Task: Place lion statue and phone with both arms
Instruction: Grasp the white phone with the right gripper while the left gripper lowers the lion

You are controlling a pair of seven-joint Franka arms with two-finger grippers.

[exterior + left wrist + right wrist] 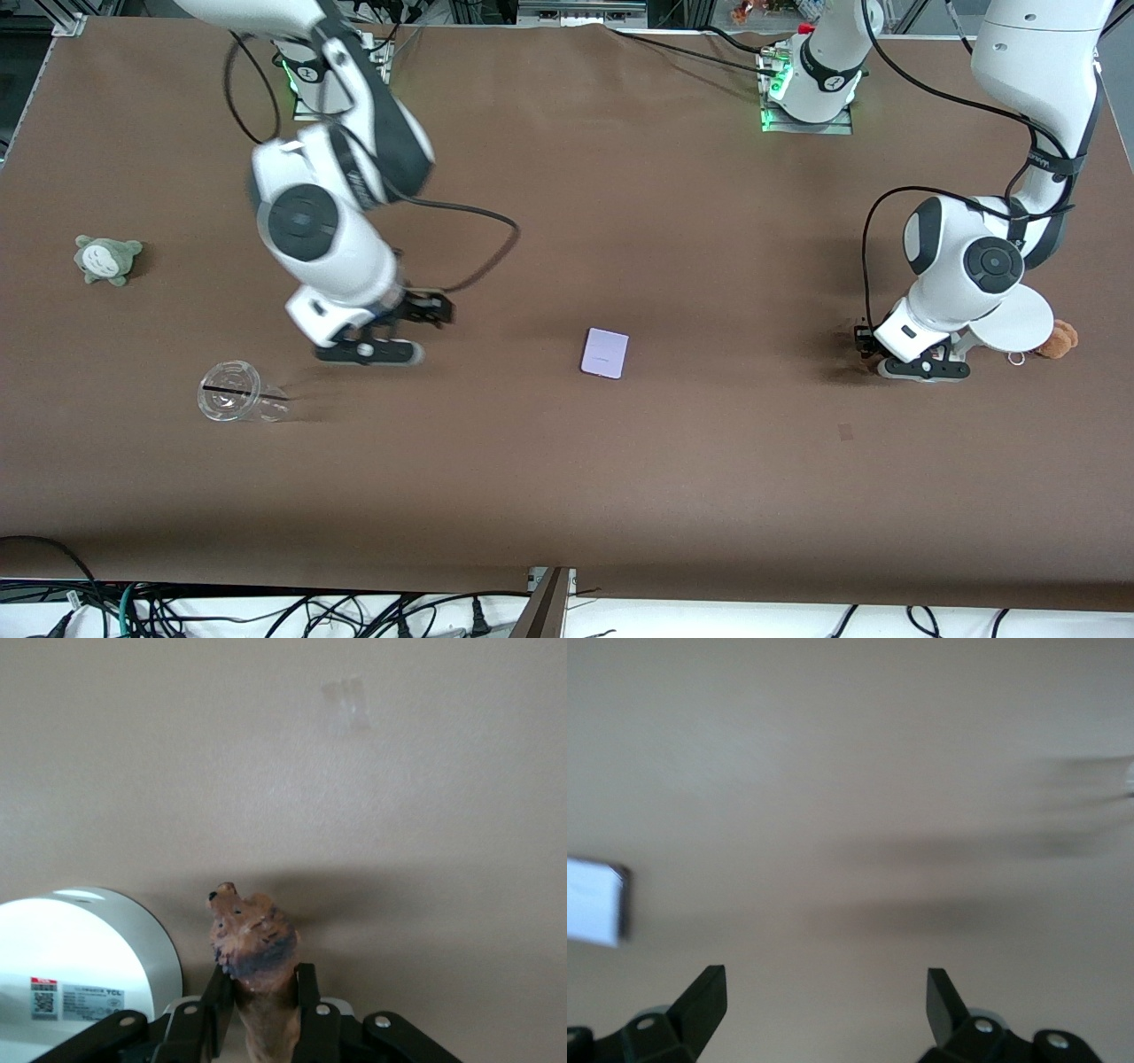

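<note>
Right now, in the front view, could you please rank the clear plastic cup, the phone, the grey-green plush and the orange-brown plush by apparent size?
1. clear plastic cup, lying on its side
2. grey-green plush
3. phone, close to the grey-green plush, so that pair is unsure
4. orange-brown plush, partly hidden by the white stand

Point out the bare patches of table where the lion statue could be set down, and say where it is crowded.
Widest bare stretch: between the phone and the left gripper, which is shut on the lion statue. The strip nearer the camera than the phone is bare too. Crowded: by the white stand, and around the open right gripper and plastic cup.
</note>
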